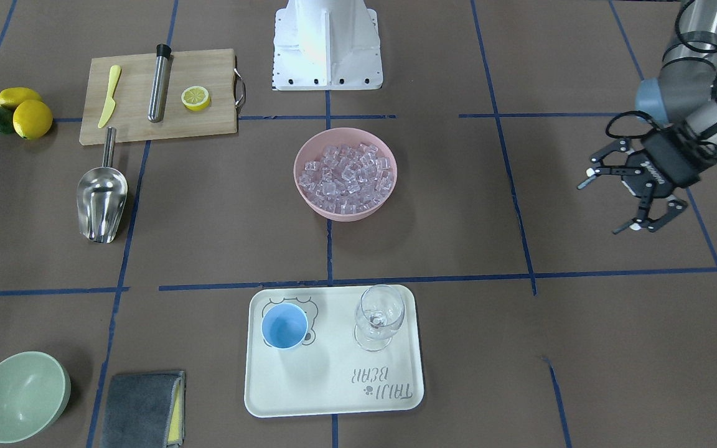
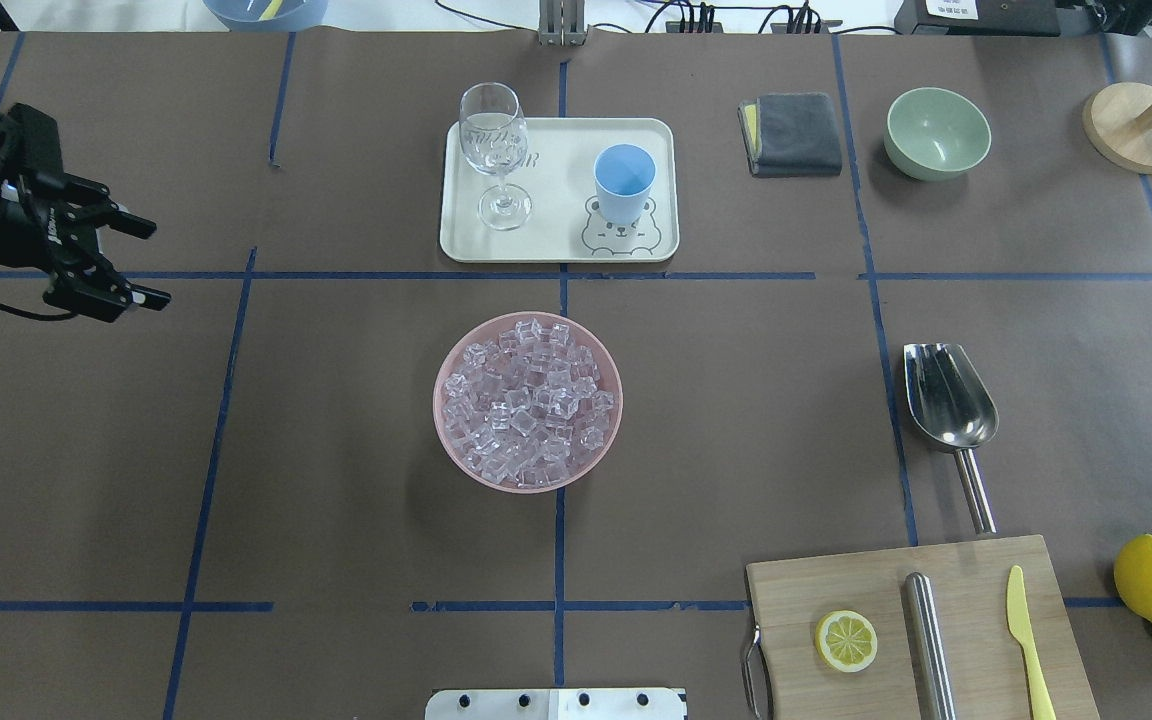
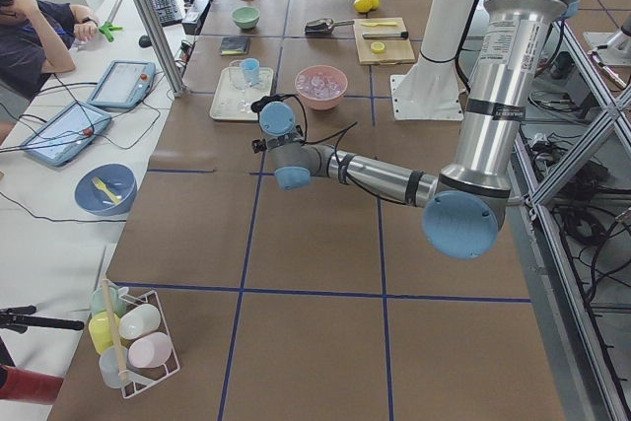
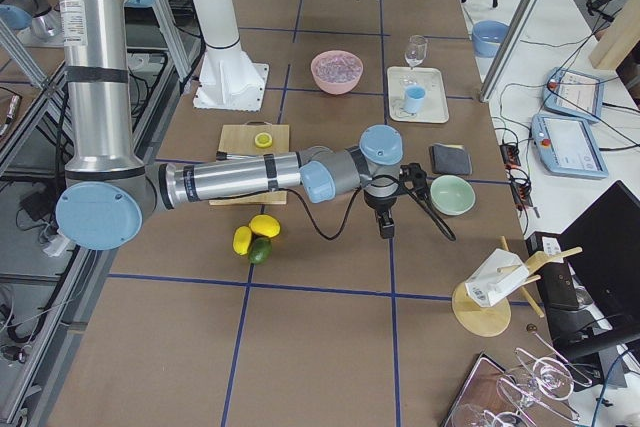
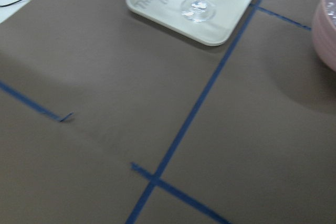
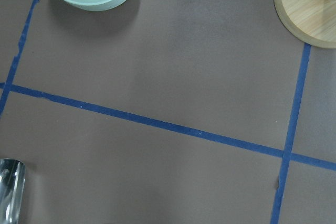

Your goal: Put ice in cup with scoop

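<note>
The ice is a heap of clear cubes in a pink bowl at the table's middle. The light-blue cup stands upright and empty on a cream tray, also in the overhead view. The steel scoop lies free on the table beside the cutting board, also in the overhead view. My left gripper is open and empty, far to the side of the bowl. My right gripper hovers near the green bowl; it is open and empty.
A stemmed glass stands on the tray next to the cup. A cutting board holds a knife, a steel cylinder and a lemon half. A green bowl, a grey cloth, lemons and a wooden stand base sit around.
</note>
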